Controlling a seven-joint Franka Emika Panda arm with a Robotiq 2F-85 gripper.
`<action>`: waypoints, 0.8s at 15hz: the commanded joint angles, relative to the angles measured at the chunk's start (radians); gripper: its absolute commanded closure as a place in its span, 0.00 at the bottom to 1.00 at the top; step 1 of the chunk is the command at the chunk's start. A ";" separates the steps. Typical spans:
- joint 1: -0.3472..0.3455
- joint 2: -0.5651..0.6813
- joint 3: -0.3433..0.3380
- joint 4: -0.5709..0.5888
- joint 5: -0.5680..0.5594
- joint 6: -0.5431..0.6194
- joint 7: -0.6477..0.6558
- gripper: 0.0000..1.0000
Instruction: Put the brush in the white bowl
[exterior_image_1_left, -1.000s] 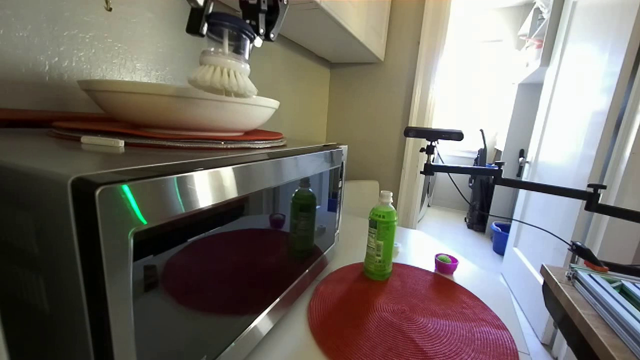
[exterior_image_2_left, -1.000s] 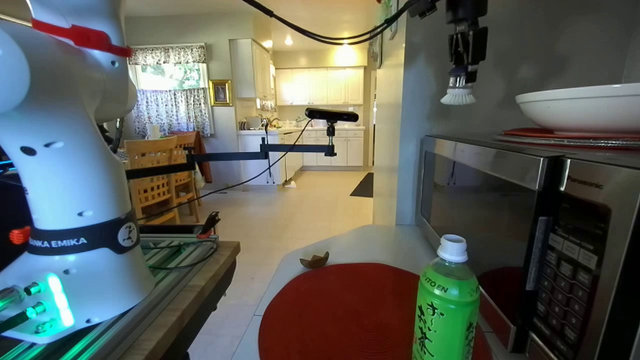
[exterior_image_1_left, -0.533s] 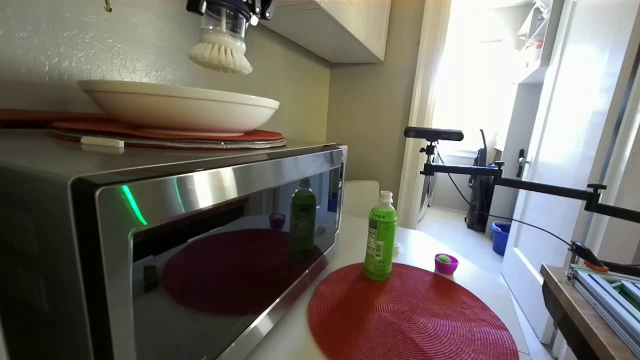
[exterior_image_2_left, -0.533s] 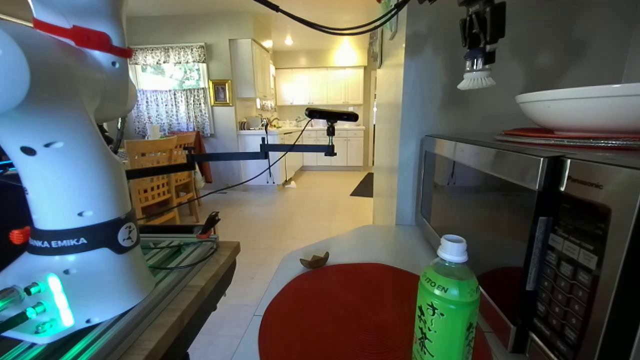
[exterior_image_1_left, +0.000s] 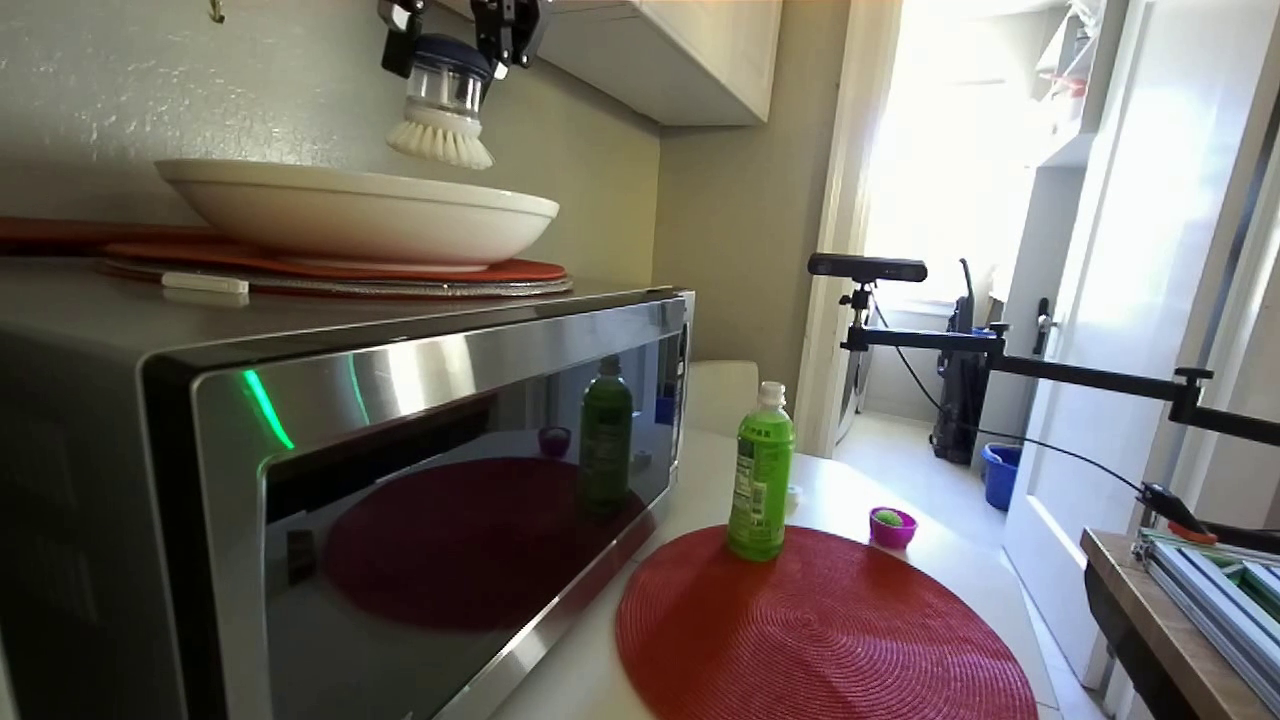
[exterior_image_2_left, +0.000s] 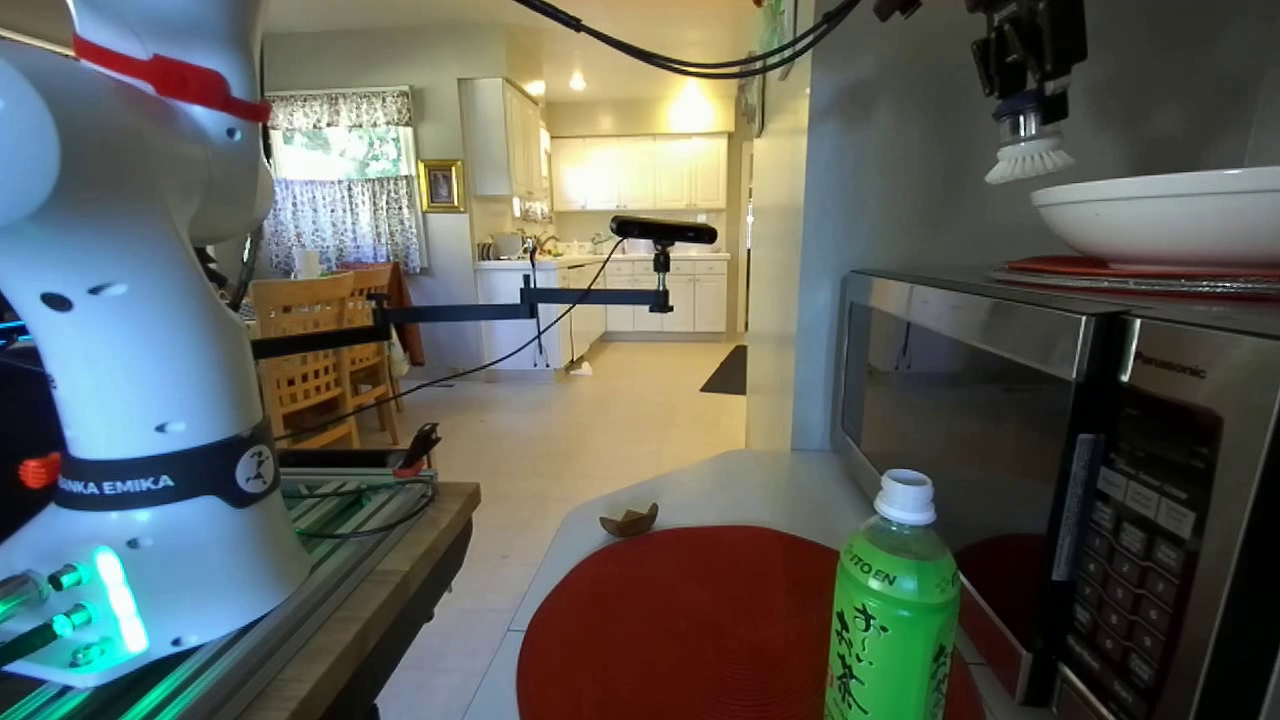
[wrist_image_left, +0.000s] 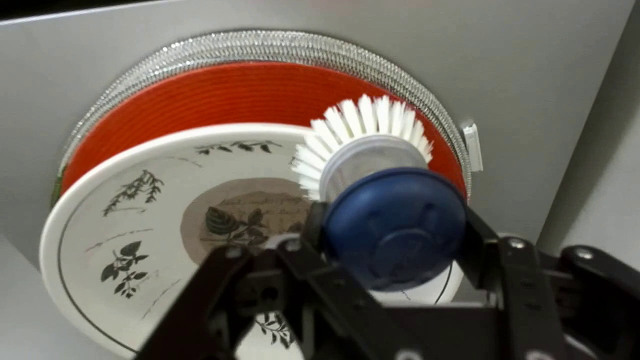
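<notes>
Pinching the brush (exterior_image_1_left: 443, 102) at its round cap, the claw (wrist_image_left: 395, 230) suspends it in the air, near the white bowl (exterior_image_1_left: 370, 220) and above rim level. In both exterior views we note a gap between bristles and rim; how far the brush lies over the bowl's opening, we cannot tell. Only the wrist view gives us the cap's upper face head-on; in an exterior view the claw partly masks the cap. Both exterior views crop the claw at the top. We identify the brush by three sections: dark-blue cap, clear body, whitish bristles fanned below. Its axis is slightly tilted.

The bowl's interior, with leaf prints around a brownish centre, shows only in the wrist view, where the claw covers the near portion. In an exterior view the right edge crops the bowl. Beneath it we find an orange-red mat (wrist_image_left: 225, 95) over silver-edged matting (wrist_image_left: 280, 45), stacked on the microwave (exterior_image_1_left: 420, 450), whose keypad (exterior_image_2_left: 1130, 580) shows only in an exterior view.

Farther out, we locate the green bottle (exterior_image_1_left: 762, 485), upright on the red round mat (exterior_image_1_left: 820, 630) on the counter (exterior_image_2_left: 740, 490); in an exterior view its base is cropped. A purple cup (exterior_image_1_left: 892, 530) shows only in an exterior view.
</notes>
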 joint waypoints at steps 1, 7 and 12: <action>0.013 0.040 -0.022 0.060 -0.029 0.013 0.046 0.63; 0.011 0.079 -0.059 0.066 -0.040 0.121 0.091 0.63; 0.009 0.112 -0.094 0.059 -0.045 0.205 0.114 0.63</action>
